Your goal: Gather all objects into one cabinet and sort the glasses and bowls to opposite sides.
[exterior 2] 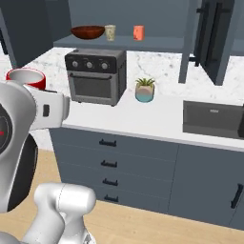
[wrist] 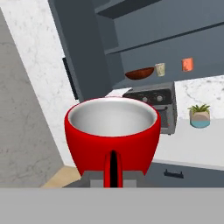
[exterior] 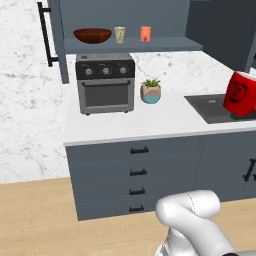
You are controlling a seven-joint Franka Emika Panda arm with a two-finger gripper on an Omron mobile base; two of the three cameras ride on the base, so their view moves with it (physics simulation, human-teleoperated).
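My gripper (wrist: pixel 113 177) is shut on the glossy red cup (wrist: pixel 111 131), gripping it at the handle side; its white inside faces the hand camera. That red cup (exterior: pixel 240 92) hangs in the air in front of the counter, near me, and peeks from behind my arm (exterior 2: pixel 26 77) in the right base view. The dark slate-blue wall cabinet (exterior: pixel 165 45) stands open. On its lowest shelf sit the reddish-brown bowl (exterior: pixel 92 35) at the left, the beige cup (exterior: pixel 119 34) beside it, and the coral-orange cup (exterior: pixel 145 33) further right, each apart from the others.
A toaster oven (exterior: pixel 105 82) stands on the white counter (exterior: pixel 150 122) under the shelf, with a potted plant (exterior: pixel 150 91) to its right. A dark sink (exterior: pixel 212 107) lies at the right. The open cabinet doors (exterior: pixel 55 35) (exterior 2: pixel 214 38) stick out at both sides.
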